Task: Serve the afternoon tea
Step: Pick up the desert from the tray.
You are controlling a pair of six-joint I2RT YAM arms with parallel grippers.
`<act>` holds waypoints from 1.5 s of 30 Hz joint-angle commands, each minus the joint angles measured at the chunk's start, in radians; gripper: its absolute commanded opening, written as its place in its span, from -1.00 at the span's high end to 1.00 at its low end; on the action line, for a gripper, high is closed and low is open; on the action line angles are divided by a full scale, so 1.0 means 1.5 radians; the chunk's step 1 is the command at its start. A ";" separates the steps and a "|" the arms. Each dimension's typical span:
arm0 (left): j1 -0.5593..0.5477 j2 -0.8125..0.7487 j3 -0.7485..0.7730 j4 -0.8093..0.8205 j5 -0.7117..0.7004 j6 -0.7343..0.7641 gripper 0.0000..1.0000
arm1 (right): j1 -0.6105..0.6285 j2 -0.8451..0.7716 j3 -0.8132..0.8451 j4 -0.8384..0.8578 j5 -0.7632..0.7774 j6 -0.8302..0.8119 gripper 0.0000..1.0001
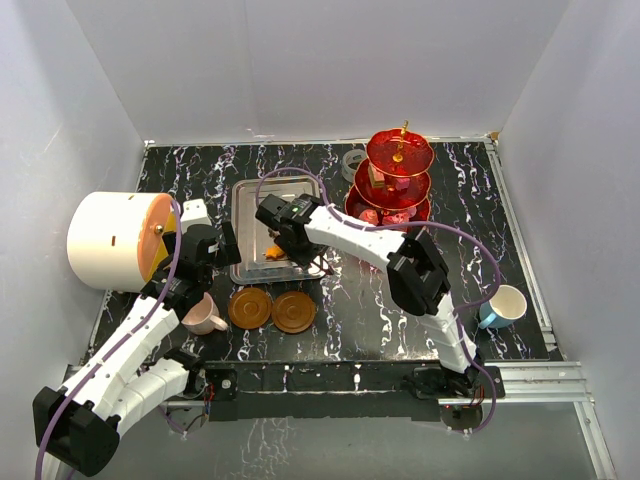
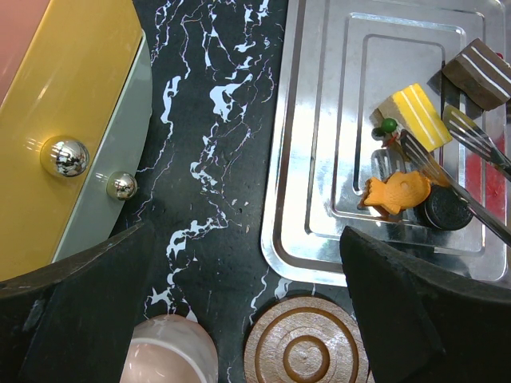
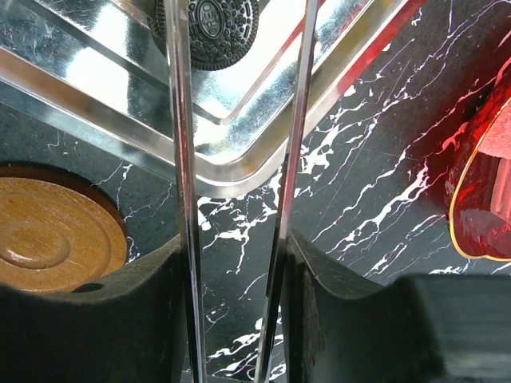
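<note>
Step in hand: moving sweets from the tray (image 2: 319, 120) to the red stand (image 1: 398, 180). The right tool (image 3: 235, 303) is clenched on metal tongs (image 3: 182, 159). Their long axis runs crosswise to the tool's fingers, tips over the tray. The blades stand apart, either side of the dark round biscuit (image 3: 209, 24), which lies flat on the tray beside the orange fish-shaped sweet (image 2: 397, 194). Judgement: next, squeeze the blades onto one sweet, lift, and carry it right to the stand. The left tool (image 2: 243, 303) hangs released over the table (image 2: 215, 159), holding nothing.
</note>
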 commanded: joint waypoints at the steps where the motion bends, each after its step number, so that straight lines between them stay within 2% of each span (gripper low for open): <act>1: 0.000 -0.008 0.008 0.001 -0.005 0.005 -0.97 | -0.006 -0.009 0.005 0.028 -0.012 -0.006 0.24; 10: 0.000 -0.007 0.007 0.000 -0.007 0.006 -0.97 | -0.017 -0.061 0.005 0.048 -0.035 0.040 0.41; 14: 0.000 -0.009 0.008 0.000 -0.008 0.005 -0.97 | -0.040 -0.145 -0.037 0.098 -0.088 0.094 0.44; 22: 0.000 -0.014 0.008 0.001 -0.006 0.004 -0.97 | -0.134 -0.353 -0.205 0.186 -0.223 0.183 0.45; 34: 0.000 -0.019 0.006 0.002 0.003 0.002 -0.97 | -0.210 -0.542 -0.272 0.034 -0.186 0.229 0.44; 45: 0.000 -0.018 0.006 0.002 0.005 0.002 -0.97 | -0.305 -0.577 -0.295 -0.026 -0.183 0.210 0.44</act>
